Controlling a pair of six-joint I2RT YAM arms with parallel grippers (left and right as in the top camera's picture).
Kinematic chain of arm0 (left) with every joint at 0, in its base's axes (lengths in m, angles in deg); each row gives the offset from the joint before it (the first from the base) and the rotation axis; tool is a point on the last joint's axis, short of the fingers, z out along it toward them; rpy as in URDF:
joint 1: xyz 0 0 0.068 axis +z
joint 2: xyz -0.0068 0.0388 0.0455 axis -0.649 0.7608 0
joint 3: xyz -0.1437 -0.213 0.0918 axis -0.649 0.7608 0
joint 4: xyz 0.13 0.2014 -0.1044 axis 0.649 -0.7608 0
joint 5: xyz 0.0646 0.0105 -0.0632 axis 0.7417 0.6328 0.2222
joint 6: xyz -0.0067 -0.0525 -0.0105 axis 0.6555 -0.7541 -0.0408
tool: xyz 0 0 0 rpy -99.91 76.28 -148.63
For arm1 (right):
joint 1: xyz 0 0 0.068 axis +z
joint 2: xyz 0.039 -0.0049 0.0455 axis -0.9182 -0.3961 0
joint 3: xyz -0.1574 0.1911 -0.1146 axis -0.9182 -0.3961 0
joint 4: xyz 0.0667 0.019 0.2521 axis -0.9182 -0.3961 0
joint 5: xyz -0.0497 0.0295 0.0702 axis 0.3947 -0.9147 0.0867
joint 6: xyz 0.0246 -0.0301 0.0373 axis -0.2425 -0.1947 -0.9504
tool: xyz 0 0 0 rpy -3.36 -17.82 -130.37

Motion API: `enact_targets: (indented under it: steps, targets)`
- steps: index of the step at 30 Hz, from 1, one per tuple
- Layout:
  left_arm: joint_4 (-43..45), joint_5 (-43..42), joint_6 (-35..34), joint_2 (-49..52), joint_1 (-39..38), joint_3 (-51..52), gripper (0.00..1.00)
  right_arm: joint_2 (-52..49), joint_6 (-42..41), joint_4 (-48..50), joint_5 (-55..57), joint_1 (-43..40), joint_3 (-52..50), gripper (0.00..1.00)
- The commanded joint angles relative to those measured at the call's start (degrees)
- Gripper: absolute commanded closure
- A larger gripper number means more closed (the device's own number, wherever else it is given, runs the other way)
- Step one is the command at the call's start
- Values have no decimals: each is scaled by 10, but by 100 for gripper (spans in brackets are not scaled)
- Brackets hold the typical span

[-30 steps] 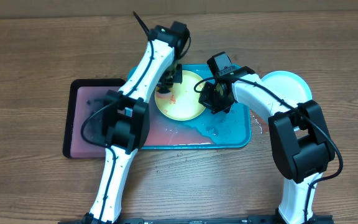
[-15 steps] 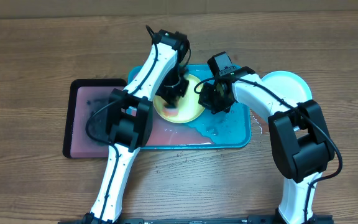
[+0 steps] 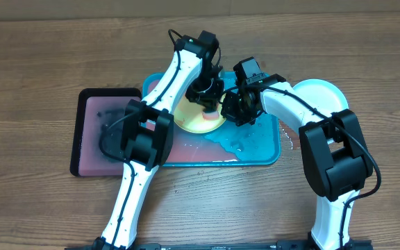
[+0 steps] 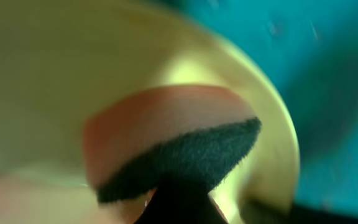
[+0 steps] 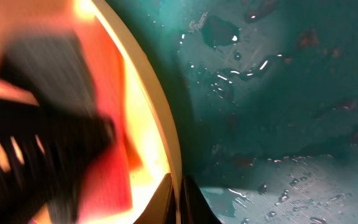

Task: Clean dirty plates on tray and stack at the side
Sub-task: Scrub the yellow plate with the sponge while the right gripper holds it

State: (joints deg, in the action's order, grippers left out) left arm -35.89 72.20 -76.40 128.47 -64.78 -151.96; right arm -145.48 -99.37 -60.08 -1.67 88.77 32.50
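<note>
So my left claw is clamped tight on a sponge, pink body with a black scrubby face, and it's pressed onto the yellow plate right beneath it. My right claw sits just beside that, squeezed down on the same plate's rim. The plate's lying in the wet teal tray under both claws. Further out past my right claw there's a pale blue plate on the table, off the tray. Well out beyond my left one is a black-rimmed mauve tray.
</note>
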Motion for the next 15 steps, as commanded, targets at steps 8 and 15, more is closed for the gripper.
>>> enact_targets:
  steps: [8, 15]
  targets:
    - [-48, 479, -246, 37, 6, 9, 96, 0, 12, 17, -61, 10, -38, 96]
    - [-81, 134, 40, 37, 8, 9, 96, 0, 12, 22, -61, 10, -38, 96]
